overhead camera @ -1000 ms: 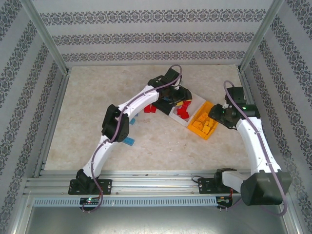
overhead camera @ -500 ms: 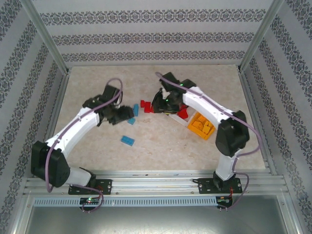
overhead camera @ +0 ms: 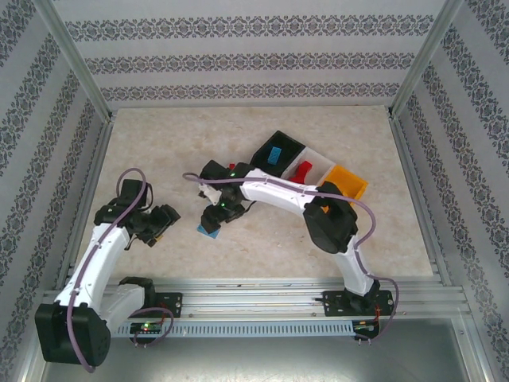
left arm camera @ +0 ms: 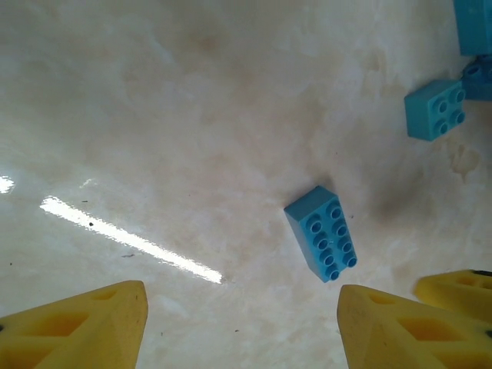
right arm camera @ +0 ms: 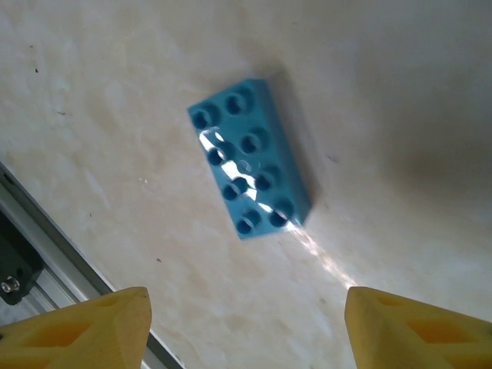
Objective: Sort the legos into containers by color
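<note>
The right claw point(right arm camera: 242, 311) hangs with its jaws spread wide and nothing between them, over a blue brick point(right arm camera: 250, 157) that lies flat, studs up, on the table point(right arm camera: 400, 92) at the claw's 12 o'clock in its own camera. That open stance above the brick reads as lining up a pick. From above, the brick sits just at the claw's 7 o'clock, and the right arm stretches far across to the left to reach it. The black bin point(overhead camera: 291, 146) lies well off at 2 o'clock with a blue piece point(overhead camera: 276, 153) inside, so it is likely this brick's home. Next along are the white bin point(overhead camera: 320, 159), holding a red brick point(overhead camera: 301, 169), and the orange bin point(overhead camera: 350, 187). The left claw point(overhead camera: 159, 225), near the brick's 9 o'clock, is also wide open and empty, set apart, probably to leave room. Its camera shows a long brick point(left arm camera: 323, 234) at 1 o'clock and a square brick point(left arm camera: 436, 110) beyond, both blue and loose.
</note>
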Robot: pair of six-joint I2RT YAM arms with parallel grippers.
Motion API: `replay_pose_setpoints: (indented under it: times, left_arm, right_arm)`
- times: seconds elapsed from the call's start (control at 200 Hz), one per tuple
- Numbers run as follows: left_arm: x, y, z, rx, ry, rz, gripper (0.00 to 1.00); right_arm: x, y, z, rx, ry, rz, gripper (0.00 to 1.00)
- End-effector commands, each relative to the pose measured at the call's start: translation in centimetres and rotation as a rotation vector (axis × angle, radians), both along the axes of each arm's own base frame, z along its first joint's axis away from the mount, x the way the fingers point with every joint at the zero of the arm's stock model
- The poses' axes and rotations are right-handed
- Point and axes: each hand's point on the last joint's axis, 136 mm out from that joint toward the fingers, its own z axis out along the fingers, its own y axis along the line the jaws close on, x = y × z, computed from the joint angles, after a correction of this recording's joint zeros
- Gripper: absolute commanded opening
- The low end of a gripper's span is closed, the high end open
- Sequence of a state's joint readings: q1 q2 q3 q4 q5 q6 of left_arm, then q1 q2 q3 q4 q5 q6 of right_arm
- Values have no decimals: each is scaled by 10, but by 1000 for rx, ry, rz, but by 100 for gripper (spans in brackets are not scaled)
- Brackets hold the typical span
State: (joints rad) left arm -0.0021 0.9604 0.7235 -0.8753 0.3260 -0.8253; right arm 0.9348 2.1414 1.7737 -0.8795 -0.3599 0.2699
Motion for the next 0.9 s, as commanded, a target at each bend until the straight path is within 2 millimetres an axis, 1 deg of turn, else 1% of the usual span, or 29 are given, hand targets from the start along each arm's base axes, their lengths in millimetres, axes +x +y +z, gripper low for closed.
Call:
replay_pose_setpoints:
  times: [0.0, 0.07, 0.185, 0.345, 0.46, 0.495, 0.535, 0.56, 0.709, 0.894]
  left_arm:
    - [-15, 1, -1, -57, 37, 53, 68]
    - [-16, 4, 0, -89, 32, 81, 70]
    - [-17, 2, -2, -134, 32, 94, 70]
    - [-17, -1, -2, -153, 26, 91, 71]
    - [-16, -2, -3, -163, 19, 92, 71]
    - [-16, -3, -3, -167, 19, 91, 71]
    - [-15, -3, -4, -170, 17, 92, 71]
    - [-15, -4, -5, -173, 18, 93, 71]
    - [-15, -4, -7, -177, 21, 95, 71]
    - [-13, -4, -7, -181, 17, 101, 72]
  right_arm:
    - [-4, 19, -6, 6, -49, 106, 69]
    - [-8, 27, -14, -17, -67, 137, 69]
    - [-8, 35, -27, -74, -126, 171, 69]
    - [0, 30, -44, -182, -214, 197, 68]
    - [3, 24, -52, -234, -257, 205, 64]
    - [6, 21, -55, -254, -276, 205, 60]
    - [8, 18, -57, -267, -289, 204, 56]
    - [9, 17, -57, -275, -297, 202, 55]
    - [20, 10, -55, -310, -344, 175, 57]
    - [35, 1, -57, -306, -331, 127, 60]
